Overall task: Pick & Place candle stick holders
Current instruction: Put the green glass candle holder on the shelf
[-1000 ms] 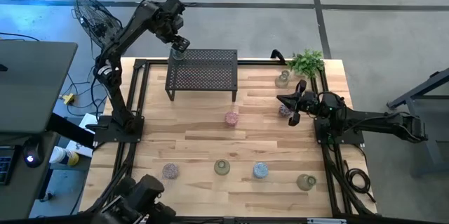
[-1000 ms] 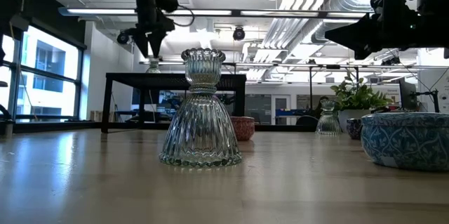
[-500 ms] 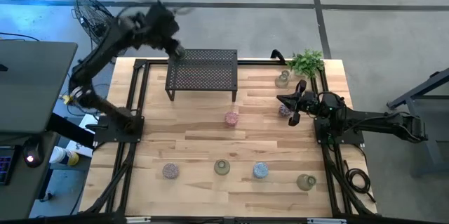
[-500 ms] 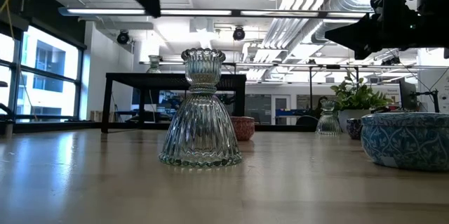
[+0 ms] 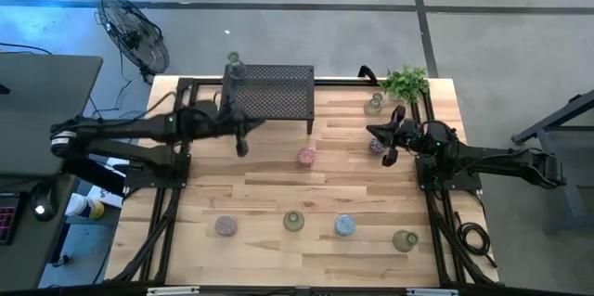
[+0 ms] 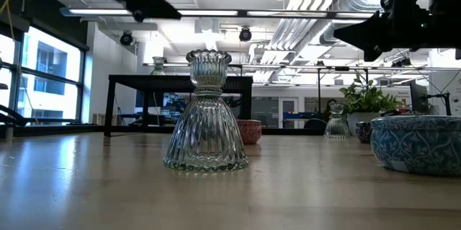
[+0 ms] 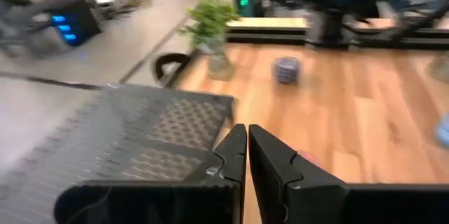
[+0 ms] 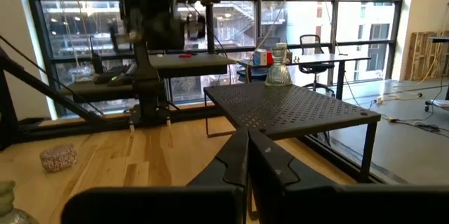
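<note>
Since the earlier frame, the left gripper, closed and empty, has been swung from the rack's upper-left corner, where a clear holder was deposited, back toward its rest pose.

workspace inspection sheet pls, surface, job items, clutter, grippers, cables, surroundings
surface: light wood table in a black frame, with a black mesh rack at the far side.
job's things: one clear holder stands on the rack's corner; pink holder in front of the rack; mauve, clear, blue and clear holders in the near row; two more near the plant.
clutter: small green potted plant.
grippers: left gripper shut, empty, beside the rack's near-left leg; right gripper shut, empty, at the table's right side.
cables: leads on the floor at left and by the right arm's base.
surroundings: floor fan, desk at left.
</note>
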### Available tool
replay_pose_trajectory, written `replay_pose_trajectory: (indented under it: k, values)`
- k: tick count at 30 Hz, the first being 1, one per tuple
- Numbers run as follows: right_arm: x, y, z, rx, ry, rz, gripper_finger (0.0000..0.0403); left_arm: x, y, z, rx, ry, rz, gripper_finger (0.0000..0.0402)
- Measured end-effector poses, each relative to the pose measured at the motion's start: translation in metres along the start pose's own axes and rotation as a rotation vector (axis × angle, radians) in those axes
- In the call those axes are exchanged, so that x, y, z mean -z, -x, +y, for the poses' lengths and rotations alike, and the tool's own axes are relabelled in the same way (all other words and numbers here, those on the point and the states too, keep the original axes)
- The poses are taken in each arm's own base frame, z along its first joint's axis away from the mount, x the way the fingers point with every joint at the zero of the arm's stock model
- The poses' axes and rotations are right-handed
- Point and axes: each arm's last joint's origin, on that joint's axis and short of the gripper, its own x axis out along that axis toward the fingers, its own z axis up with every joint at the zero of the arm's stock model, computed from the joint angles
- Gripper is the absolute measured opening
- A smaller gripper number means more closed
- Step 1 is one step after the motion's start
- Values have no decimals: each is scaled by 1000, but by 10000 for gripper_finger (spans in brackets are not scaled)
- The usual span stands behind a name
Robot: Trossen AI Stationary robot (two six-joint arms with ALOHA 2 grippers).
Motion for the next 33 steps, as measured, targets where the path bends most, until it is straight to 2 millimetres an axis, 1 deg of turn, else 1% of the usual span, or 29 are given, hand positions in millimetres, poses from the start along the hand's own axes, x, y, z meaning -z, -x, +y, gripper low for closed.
replay_pose_trajectory:
  k: [3, 6, 7, 10, 12, 14, 18, 21, 25, 30, 33]
  values:
    - [-1, 0, 0, -1, -8, -15, 0, 17, -2, -6, 36, 91, -5, 14]
    - [-5, 0, 1, -13, -66, -35, 0, 37, -5, -9, 83, 100, -1, 9]
    - [-6, -1, 1, -26, -85, -31, 0, 46, -5, -11, 115, 92, -22, 5]
    - [-17, -5, 4, -48, -108, -31, 0, 66, -5, -14, 200, 93, -159, 3]
    - [-22, -8, 7, -37, -112, 8, 0, 77, -1, -15, 226, 98, -239, 4]
    - [-29, -11, 10, -4, -112, 77, 0, 84, 3, -15, 243, 113, -305, 4]
    - [-38, -17, 17, 98, -100, 242, 0, 100, 7, -15, 237, 112, -299, 4]
    - [-44, -21, 25, 109, -111, 331, 0, 103, 7, -15, 208, 85, -293, 4]
    - [-51, -26, 36, 134, -154, 403, 0, 104, 6, -15, 199, 53, -290, 4]
    - [-53, -29, 46, 215, -219, 473, 0, 103, 6, -14, 190, 36, -295, 4]
    - [-49, -31, 51, 284, -267, 529, 0, 104, 6, -14, 189, 32, -288, 4]
